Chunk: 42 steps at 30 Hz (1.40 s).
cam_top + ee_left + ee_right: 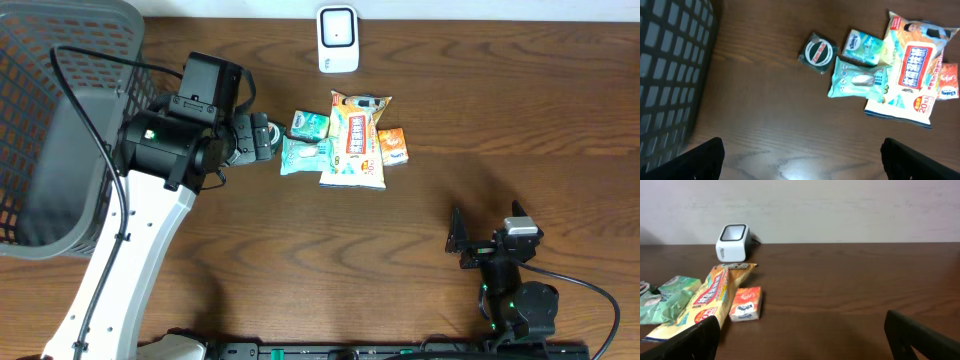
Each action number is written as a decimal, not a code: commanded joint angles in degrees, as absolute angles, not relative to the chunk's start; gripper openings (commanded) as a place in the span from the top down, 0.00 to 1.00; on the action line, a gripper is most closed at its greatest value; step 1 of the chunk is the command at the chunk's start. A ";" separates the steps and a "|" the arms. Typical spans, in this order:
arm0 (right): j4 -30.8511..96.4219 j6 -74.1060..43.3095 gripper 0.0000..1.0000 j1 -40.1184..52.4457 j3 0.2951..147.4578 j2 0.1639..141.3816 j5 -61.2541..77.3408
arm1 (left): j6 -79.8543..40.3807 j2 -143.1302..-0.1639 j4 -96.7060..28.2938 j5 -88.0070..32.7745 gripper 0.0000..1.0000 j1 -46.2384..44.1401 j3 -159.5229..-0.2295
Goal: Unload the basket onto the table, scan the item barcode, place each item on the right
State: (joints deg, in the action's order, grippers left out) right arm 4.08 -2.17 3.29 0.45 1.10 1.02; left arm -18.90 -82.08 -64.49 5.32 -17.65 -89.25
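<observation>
Near right, the right gripper (457,240) sits with jaws wide apart, holding nothing. Farther left, the left gripper (272,137) hovers, jaws apart and empty, just left of the packets (356,140) lying mid-table. Farthest stands the scanner (338,39).

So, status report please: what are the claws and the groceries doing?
Left gripper open, beside the snack pile. Right gripper open, empty, set back. Nothing held; scanner unobstructed.

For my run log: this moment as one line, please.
left gripper: open, empty, near packets | right gripper: open, empty | packets: all on table | scanner: apart from packets
</observation>
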 commanded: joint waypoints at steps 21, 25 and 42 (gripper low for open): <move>4.29 -2.09 0.01 2.94 0.30 1.04 0.56 | -11.88 -87.55 -68.40 -3.01 0.02 -17.43 -87.59; 4.29 -2.09 0.01 2.94 0.30 1.04 0.56 | -11.94 -87.55 -68.36 -2.92 0.02 -17.43 -87.59; 4.29 -2.09 0.01 2.94 0.30 1.04 0.56 | -25.91 -87.55 -68.60 11.40 0.02 -13.63 -87.59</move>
State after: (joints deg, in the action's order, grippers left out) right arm 4.08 -2.15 3.29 0.45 1.10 1.02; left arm -19.86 -87.66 -68.23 6.44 -15.68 -87.72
